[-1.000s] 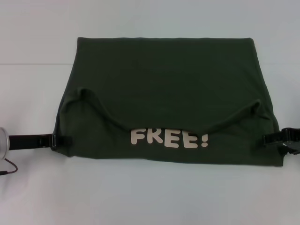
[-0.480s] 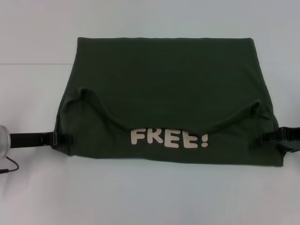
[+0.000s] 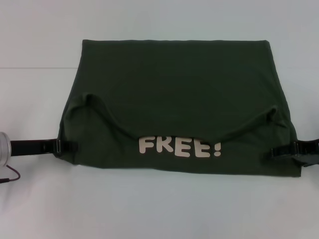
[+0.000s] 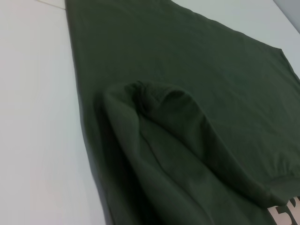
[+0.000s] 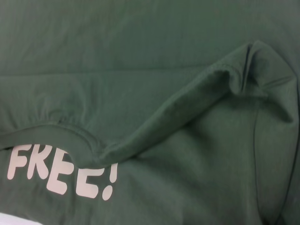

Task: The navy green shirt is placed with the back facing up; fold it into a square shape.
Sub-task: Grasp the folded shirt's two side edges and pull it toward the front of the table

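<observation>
So from the head view the navy green shirt (image 3: pixel 174 114) is spread across the middle of the white worktop (image 3: pixel 159 209), already folded partway: a layer is doubled over so its edge sags in a curve across the near half, and the white "FREE!" print (image 3: pixel 179 147) peeks out below it near the near edge. The left gripper (image 3: pixel 64 146) is low at the shirt's left side edge and the right gripper (image 3: pixel 285 151) at the right side edge, both right by the near corners and touching the cloth; honestly can't tell if the left one is pinching fabric or just resting there, but the right one is just resting there. Left wrist view just shows the shirt (image 4: pixel 187 93) with a puffy bunched corner of the folded layer against the worktop (image 4: pixel 37 117), no fingers visible. Right wrist view shows the other bunched corner, the sagging edge and the print (image 5: pixel 61 171), again no fingers. My read: it's in the middle of setting up the next fold from the near side. Next move probably needs a solid grab on both near corners, then carrying them evenly so it comes out square
</observation>
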Robot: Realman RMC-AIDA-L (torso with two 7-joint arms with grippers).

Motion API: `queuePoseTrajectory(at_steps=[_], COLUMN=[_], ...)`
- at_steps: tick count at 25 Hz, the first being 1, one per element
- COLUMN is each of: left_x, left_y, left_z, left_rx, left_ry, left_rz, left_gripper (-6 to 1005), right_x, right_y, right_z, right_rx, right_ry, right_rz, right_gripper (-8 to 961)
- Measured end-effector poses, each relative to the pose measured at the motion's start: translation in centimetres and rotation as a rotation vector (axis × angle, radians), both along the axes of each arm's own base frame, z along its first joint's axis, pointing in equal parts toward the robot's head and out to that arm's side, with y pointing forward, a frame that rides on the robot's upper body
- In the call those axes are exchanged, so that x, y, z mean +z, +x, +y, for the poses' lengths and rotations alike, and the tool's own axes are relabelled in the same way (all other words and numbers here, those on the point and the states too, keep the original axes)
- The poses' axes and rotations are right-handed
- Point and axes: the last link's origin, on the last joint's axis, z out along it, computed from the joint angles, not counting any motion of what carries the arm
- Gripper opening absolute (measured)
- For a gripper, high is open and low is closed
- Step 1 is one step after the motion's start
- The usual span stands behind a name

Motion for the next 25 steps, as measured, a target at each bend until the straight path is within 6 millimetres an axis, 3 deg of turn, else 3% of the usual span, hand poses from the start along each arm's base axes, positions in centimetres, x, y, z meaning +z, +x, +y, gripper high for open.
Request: queuePoseTrajectory(at_steps=[20,25], left_x=[0.08,0.08], left_y=[0.18,0.19], left_z=[0.02,0.01], left_rx=[-0.004,-0.003], left_ry=[0.000,-0.001], left_rz=[-0.008,-0.009], left_gripper=[46,46], right_x=[-0.40,-0.37], right_y=[0.09,0.08], right_z=[0.15,0.16], right_rx=[0.014,0.015], right_ry=[-0.001,0.001], right_rz=[-0.031,-0.032], right_gripper=[796,604])
